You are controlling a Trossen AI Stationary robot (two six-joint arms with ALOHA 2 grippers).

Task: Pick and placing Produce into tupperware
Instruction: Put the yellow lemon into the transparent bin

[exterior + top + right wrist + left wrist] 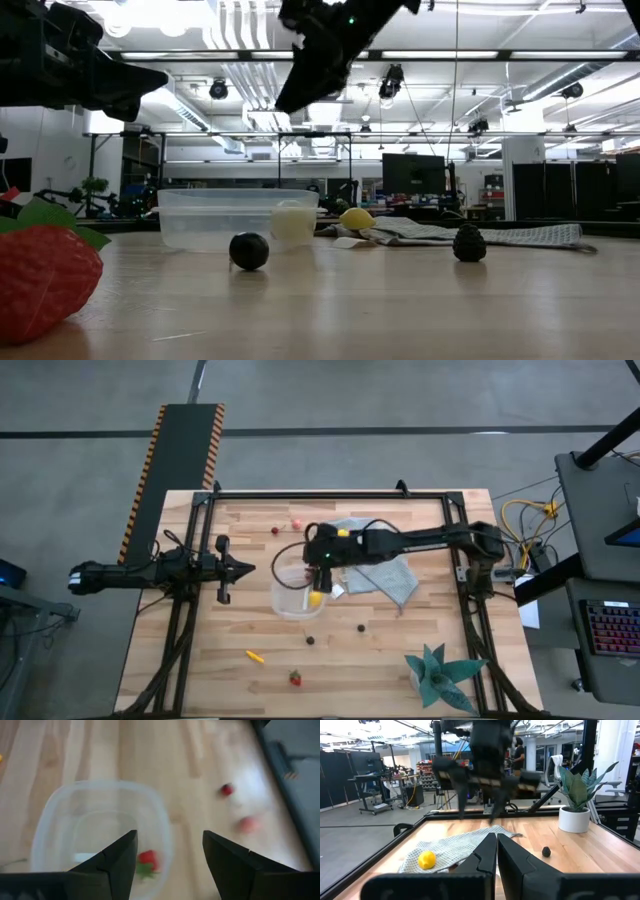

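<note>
The clear tupperware stands mid-table; its rim shows in the left half of the right wrist view. Inside lie a red strawberry and a yellow lemon. My right gripper hangs open above the tupperware, touching nothing. A second lemon rests on the grey-blue cloth. A red berry and a pink fruit lie beyond the tupperware toward the far edge. Two dark pieces, an orange piece and a strawberry lie nearer. My left gripper waits shut at the table's left.
A teal spiky plant in a white pot stands at the near right corner. The cloth lies right of the tupperware under my right arm. A black frame edges the table. Bare wood lies between the left gripper and the tupperware.
</note>
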